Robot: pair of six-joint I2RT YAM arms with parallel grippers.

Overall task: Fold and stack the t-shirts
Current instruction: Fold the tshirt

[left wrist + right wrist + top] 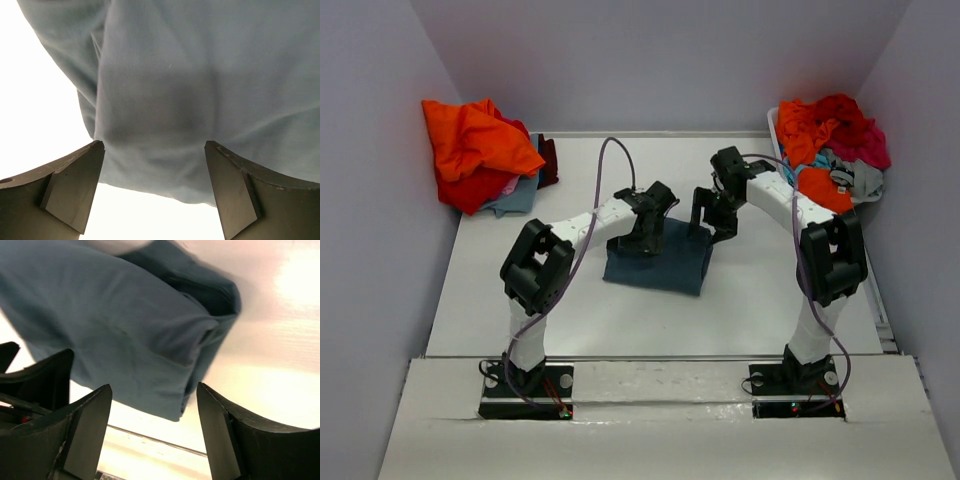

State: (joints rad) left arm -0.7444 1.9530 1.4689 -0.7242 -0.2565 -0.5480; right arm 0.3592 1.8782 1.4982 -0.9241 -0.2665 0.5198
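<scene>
Hovered, apparently mid-fold, with both sets of jaws spread over the far edge of the blue shirt (pixel 665 268); likely needed pinching there next.

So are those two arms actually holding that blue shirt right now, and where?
Nothing is held. Both arms' jaws stand wide open over the folded blue shirt, and neither pair is closed on the cloth.

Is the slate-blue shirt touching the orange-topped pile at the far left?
Apart. The top view shows bare table between the slate-blue shirt and the orange-topped pile.
</scene>
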